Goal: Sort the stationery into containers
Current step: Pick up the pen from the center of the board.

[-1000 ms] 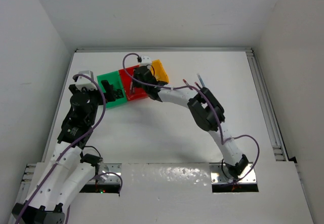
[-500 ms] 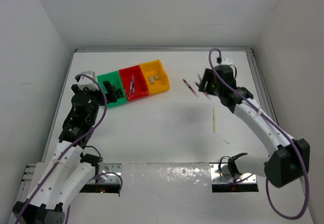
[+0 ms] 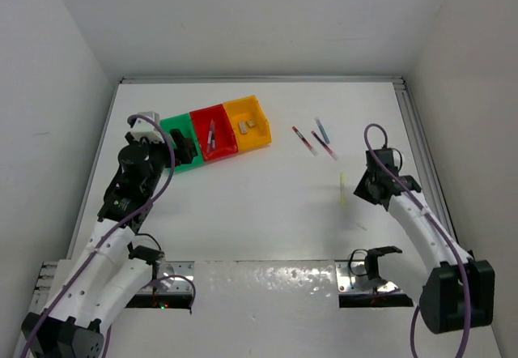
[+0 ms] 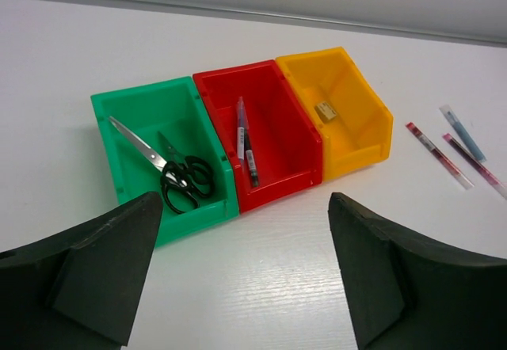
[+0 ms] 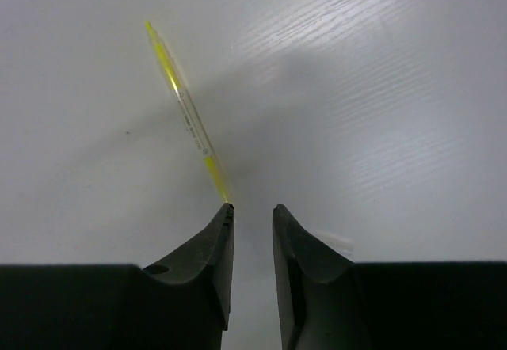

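Right gripper (image 5: pixel 252 210), jaws narrow and empty, is hovering at yellow pen (image 5: pixel 194 128) near tip, pen running ahead-left

The left arm (image 3: pixel 105 236) is raised from its base at the near left and is stretched away from it, with the forearm angled slightly to the right. The left gripper (image 4: pixel 245 203) is pointed forward and downward, and its two dark fingers (image 4: pixel 95 271) are spread wide apart. The right arm (image 3: pixel 425 228) is reached forward from its base at the near right and is bent inward towards the left. The right gripper (image 5: pixel 253 211) is directed steeply downward from the wrist. Its fingers (image 5: pixel 198 263) are drawn almost together, and only a narrow gap is left between the tips.
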`<state>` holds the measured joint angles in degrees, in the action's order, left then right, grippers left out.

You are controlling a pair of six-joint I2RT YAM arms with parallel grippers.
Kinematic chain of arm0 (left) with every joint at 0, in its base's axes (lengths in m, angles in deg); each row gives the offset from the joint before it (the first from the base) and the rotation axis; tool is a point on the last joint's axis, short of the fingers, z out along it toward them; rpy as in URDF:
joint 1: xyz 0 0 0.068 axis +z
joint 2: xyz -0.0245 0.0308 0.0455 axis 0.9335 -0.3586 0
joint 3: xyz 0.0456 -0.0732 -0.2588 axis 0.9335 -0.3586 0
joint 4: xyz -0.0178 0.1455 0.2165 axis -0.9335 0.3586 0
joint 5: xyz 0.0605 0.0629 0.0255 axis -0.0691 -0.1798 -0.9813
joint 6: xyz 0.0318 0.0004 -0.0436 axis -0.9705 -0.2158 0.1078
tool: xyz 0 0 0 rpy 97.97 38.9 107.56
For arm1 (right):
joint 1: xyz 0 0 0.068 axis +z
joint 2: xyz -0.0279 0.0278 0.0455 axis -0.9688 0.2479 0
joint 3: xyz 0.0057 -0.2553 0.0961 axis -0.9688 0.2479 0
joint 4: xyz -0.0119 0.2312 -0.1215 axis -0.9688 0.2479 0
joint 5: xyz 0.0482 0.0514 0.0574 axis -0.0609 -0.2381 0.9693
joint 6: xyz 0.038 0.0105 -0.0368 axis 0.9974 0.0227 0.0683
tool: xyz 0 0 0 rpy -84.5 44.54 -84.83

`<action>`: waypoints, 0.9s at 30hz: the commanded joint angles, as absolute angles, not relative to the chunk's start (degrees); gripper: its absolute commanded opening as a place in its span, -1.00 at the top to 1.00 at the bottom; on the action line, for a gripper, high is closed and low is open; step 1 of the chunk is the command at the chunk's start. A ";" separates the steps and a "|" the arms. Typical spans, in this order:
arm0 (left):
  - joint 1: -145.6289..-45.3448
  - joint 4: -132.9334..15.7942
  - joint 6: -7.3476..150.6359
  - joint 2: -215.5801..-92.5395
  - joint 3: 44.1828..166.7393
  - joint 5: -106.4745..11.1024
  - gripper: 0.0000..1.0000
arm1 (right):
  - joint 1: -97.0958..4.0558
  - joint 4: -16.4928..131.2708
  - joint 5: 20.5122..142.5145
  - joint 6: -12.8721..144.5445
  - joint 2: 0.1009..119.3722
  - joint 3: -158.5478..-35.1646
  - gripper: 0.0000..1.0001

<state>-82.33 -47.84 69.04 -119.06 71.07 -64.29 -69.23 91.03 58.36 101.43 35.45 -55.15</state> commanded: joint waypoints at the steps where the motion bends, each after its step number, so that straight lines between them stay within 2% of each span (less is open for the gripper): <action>1: -81.38 -49.96 69.64 -119.00 71.61 -62.01 -0.63 | -68.53 87.12 63.33 94.35 41.66 -54.80 0.47; 2: -81.21 -49.61 69.64 -119.17 71.79 -61.84 -0.61 | -68.09 85.98 64.11 93.48 44.72 -54.97 0.34; 4: -81.03 -49.17 69.56 -119.17 72.14 -61.23 -0.54 | -67.39 84.31 64.99 91.90 47.46 -55.93 0.27; 7: -80.77 -48.21 69.29 -119.43 72.93 -60.69 -0.48 | -66.07 83.95 65.26 89.97 52.65 -58.13 0.27; 17: -79.53 -47.50 69.47 -119.70 73.46 -60.52 -0.48 | -63.43 80.88 64.56 87.85 60.74 -58.67 0.39; 21: -79.36 -47.68 69.12 -119.70 73.46 -60.61 -0.48 | -63.60 79.73 63.33 87.76 62.85 -58.05 0.52; 26: -79.18 -47.68 69.38 -119.70 73.55 -59.99 -0.47 | -62.65 79.20 63.76 85.57 63.65 -58.04 1.00; 27: -79.10 -47.68 69.38 -119.70 73.55 -59.73 -0.47 | -62.03 79.38 62.89 85.13 63.30 -58.22 1.00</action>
<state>-80.10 -46.36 69.34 -119.73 71.12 -60.90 -63.16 80.28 64.77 87.36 62.38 -57.56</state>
